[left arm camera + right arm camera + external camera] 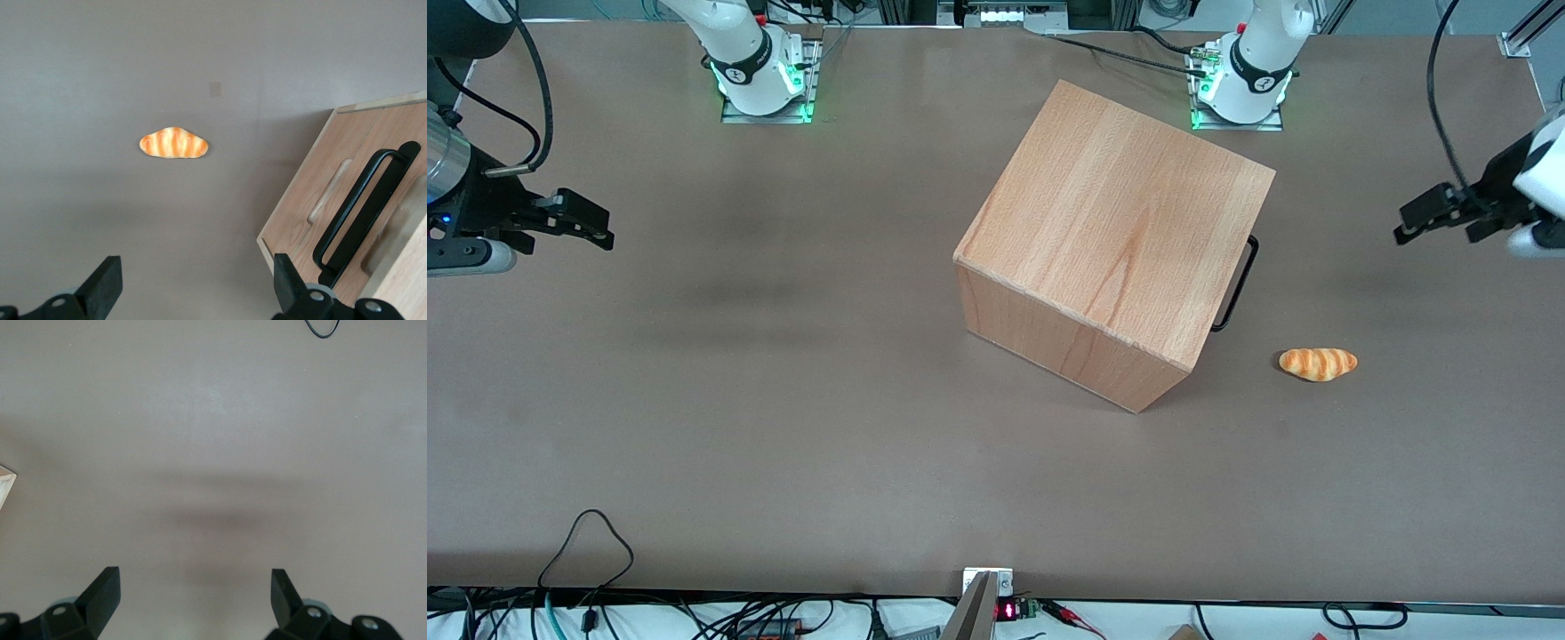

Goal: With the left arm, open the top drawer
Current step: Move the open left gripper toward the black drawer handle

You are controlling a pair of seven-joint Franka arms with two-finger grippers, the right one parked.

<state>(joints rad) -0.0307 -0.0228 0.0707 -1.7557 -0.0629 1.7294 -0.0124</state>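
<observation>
— The drawer [347,200]?
— Light beech front, shut flush in the casing, with a slim black bar handle [365,208]. From the front camera only that handle [1236,284] shows, at 3 o'clock of the cube.
— The left arm [1534,173]?
— White, at the working end. Its black gripper [1409,222] hangs above the table, fingers [103,287] spread, holding nothing, well apart from the handle.
</observation>
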